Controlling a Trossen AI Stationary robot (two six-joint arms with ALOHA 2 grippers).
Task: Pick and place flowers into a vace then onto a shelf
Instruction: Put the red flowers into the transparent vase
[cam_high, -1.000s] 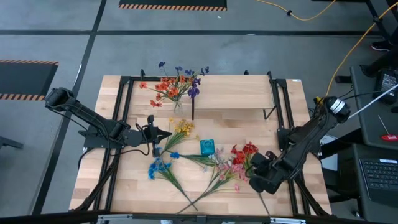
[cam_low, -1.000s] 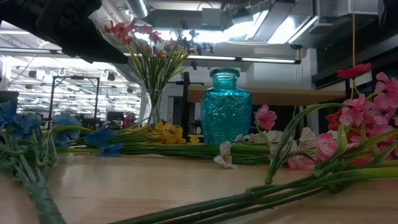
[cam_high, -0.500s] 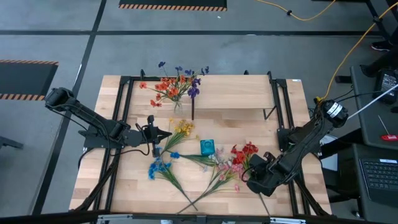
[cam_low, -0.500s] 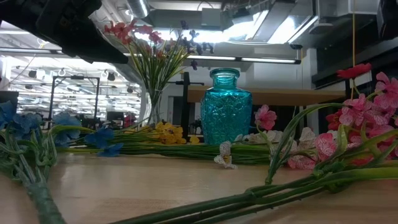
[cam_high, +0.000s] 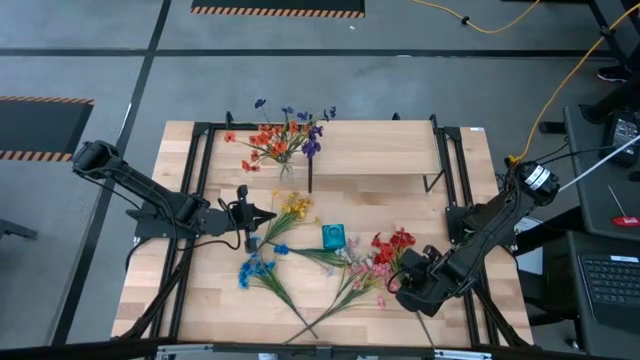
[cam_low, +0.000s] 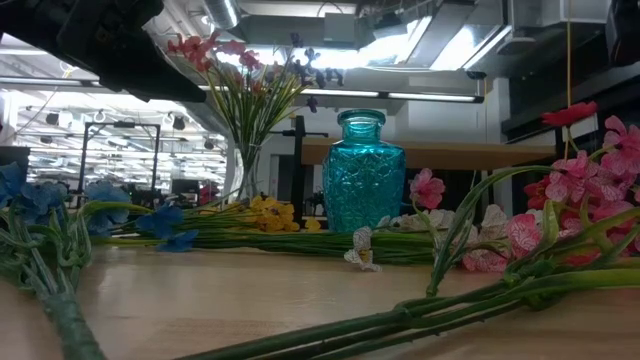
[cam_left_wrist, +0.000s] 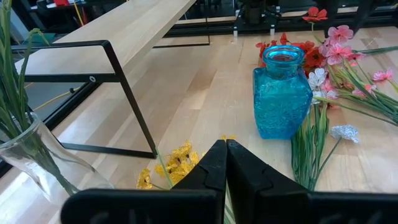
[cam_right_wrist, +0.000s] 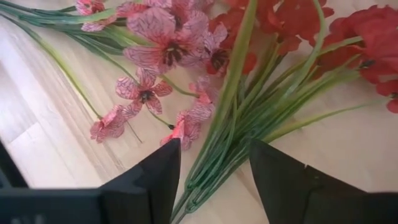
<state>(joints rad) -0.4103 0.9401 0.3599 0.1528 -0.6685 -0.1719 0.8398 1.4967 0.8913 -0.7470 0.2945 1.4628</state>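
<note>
Loose flowers lie on the table around a blue glass vase: yellow, blue, pink and red. My right gripper points steeply down, open, at the near right. Its fingers stand on either side of the red flowers' bundled green stalks; I cannot tell whether they touch. My left gripper hangs shut beside the yellow flowers, with nothing seen between its fingers. A clear vase holding several flowers stands on the table beside the shelf.
The shelf on black legs spans the table's far side. Pink blooms lie right beside the red stalks. Crossing stalks cover the near middle of the table. Bare wood shows at the table's far-left and near-left corners.
</note>
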